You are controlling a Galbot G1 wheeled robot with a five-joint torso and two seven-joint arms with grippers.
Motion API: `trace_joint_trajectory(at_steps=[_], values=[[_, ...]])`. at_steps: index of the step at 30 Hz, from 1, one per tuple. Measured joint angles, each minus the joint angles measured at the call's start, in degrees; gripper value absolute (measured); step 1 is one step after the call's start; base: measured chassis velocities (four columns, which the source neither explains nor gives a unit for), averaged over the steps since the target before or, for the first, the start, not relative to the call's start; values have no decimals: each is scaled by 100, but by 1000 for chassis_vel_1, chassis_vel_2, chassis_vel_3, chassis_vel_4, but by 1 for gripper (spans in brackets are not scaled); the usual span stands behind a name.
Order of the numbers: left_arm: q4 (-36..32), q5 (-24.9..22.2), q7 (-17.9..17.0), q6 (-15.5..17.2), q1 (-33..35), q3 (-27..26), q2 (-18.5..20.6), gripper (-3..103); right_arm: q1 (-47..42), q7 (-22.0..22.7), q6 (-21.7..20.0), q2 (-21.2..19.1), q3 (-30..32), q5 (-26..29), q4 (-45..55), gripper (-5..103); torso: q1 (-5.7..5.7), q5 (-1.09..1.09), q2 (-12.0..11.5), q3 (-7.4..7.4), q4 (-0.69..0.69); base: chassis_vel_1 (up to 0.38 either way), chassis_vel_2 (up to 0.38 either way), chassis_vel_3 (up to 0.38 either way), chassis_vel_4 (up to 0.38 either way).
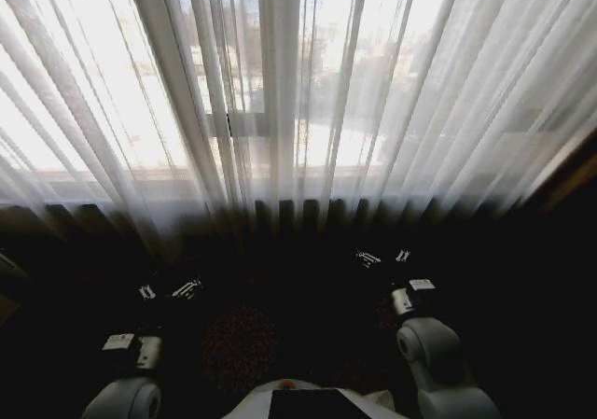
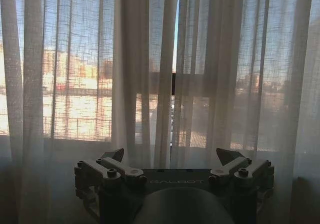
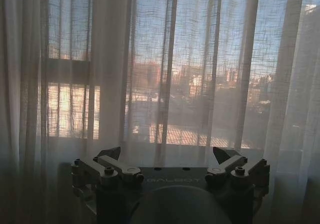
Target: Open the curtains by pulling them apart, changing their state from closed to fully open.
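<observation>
2 sheer curtains (image 1: 280,92) hang drawn together across the window, their pleated edges meeting ahead of and between both pincers. Beyond each pincer's tips the fabric hangs apart, untouched. Left gripper (image 2: 170,160) sits low before the curtains, jaws spread wide, released. Right gripper (image 3: 166,156) sits likewise low, jaws spread, grasping nothing.

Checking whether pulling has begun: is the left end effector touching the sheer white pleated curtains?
Apart. The left wrist view shows the open left end effector short of the sheer white pleated curtains, nothing between its fingers.
</observation>
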Motion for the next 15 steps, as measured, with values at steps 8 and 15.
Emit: trace_joint_trajectory(at_steps=[8,15], values=[[21,184,0,-81,-4,-23,-4,100,-73,-1,200,27,14,-106,-67,100,0,0,0,0,0,0,0,0,0],[84,257,13,-233,37,10,-38,100,-88,-6,299,48,14,-161,-117,100,0,0,0,0,0,0,0,0,0]])
